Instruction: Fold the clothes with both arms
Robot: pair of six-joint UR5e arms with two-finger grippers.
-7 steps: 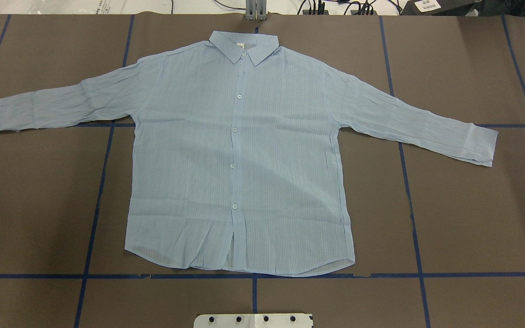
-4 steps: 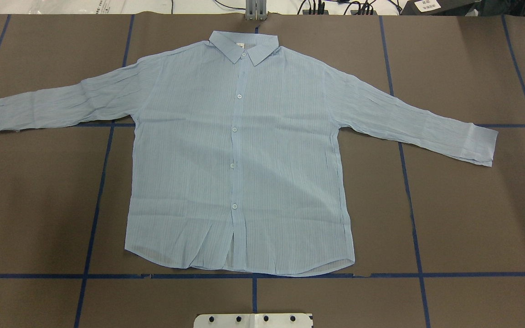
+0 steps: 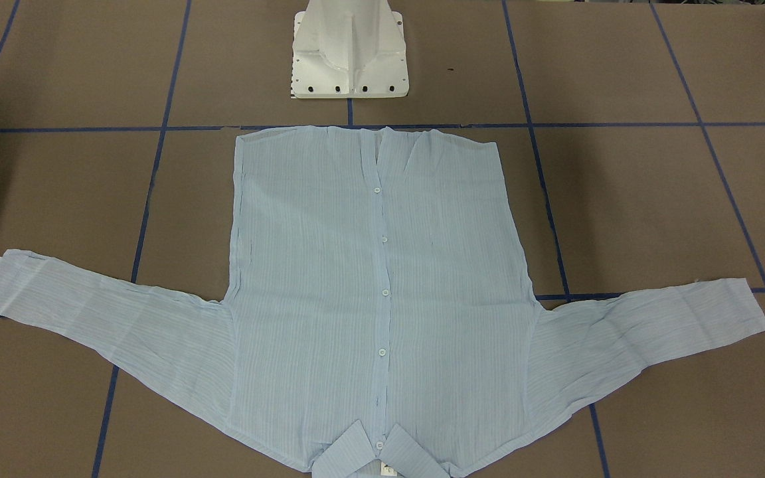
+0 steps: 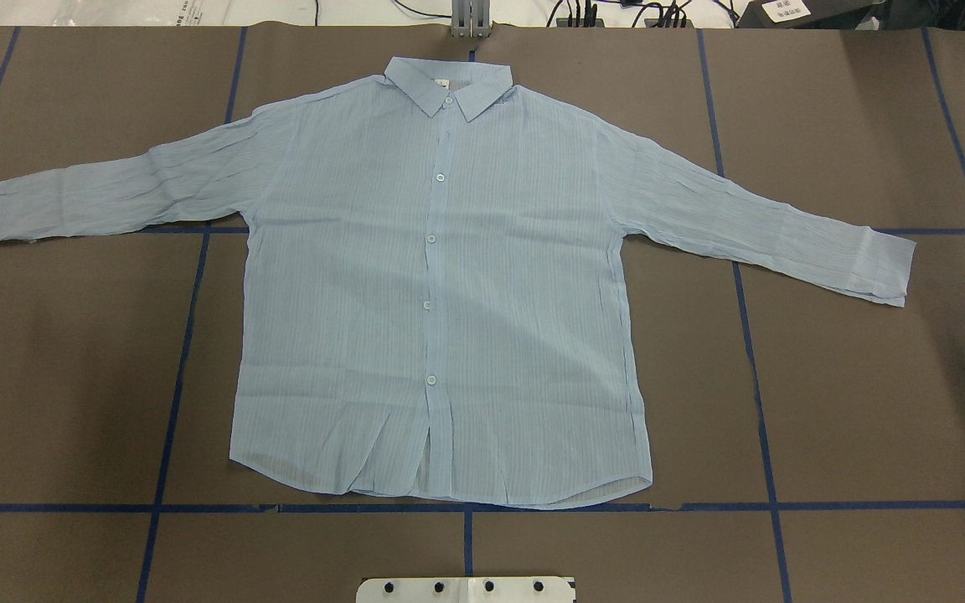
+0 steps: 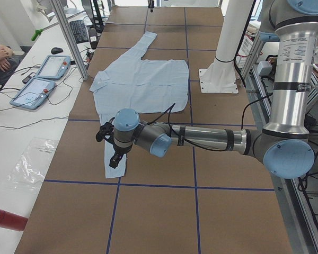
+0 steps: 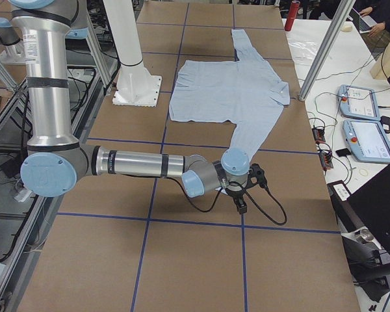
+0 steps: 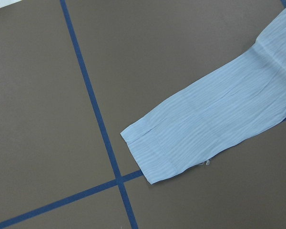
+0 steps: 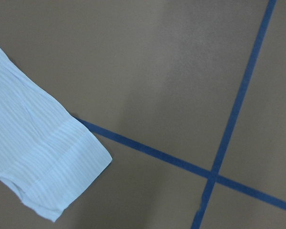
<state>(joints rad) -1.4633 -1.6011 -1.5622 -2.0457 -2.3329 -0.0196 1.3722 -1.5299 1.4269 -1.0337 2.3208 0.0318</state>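
The pale blue shirt (image 4: 449, 293) lies flat and buttoned on the brown table, collar at the far edge and both sleeves spread out; it also shows in the front view (image 3: 369, 279). No arm shows in the overhead or front views. In the exterior left view my left gripper (image 5: 109, 146) hovers over the near sleeve's cuff; it is open. The left wrist view shows that cuff (image 7: 152, 152). In the exterior right view my right gripper (image 6: 244, 190) hovers just past the other sleeve's cuff (image 8: 52, 171); it is open too.
Blue tape lines (image 4: 750, 335) grid the table. The white pedestal base (image 3: 349, 60) stands by the shirt's hem. An operators' bench with tablets (image 5: 42, 79) and cables runs along the table's far side. A red cylinder (image 5: 5, 218) lies on it.
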